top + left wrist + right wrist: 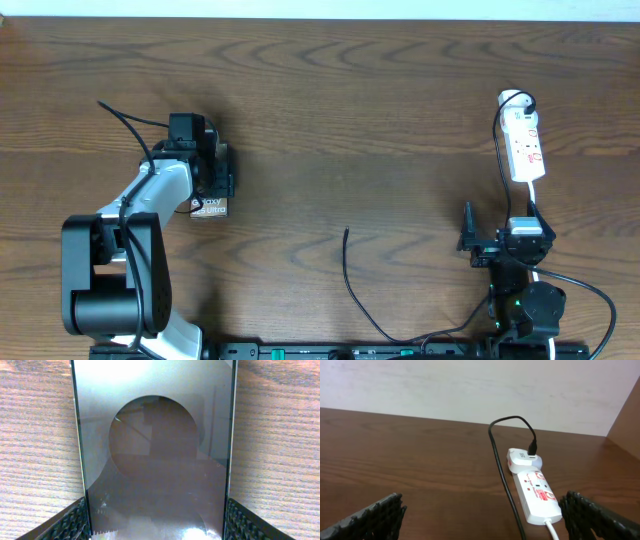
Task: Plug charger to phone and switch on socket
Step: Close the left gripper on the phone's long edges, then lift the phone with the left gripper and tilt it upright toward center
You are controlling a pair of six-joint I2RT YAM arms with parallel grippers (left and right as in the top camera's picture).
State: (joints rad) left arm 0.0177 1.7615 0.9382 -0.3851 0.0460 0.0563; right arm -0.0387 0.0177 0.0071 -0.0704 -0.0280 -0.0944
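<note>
The brown phone (210, 208) lies flat at the left of the table, only its lettered near end showing under my left gripper (212, 182). In the left wrist view the phone (155, 435) fills the frame, and the left gripper (157, 527) has one finger against each long edge, shut on it. The charger (352, 285) is a thin black cable with its free tip (346, 232) lying mid-table, touching nothing. The white socket (524, 147) lies at the far right; it shows ahead of my open, empty right gripper (487, 520) as a strip (537, 492) with a white adapter.
The charger cable (502, 475) runs from the adapter, loops back, and passes just left of the socket toward the table's near edge. A white cord (554, 530) leaves the socket's near end. The right arm's base (525, 300) sits at the front right.
</note>
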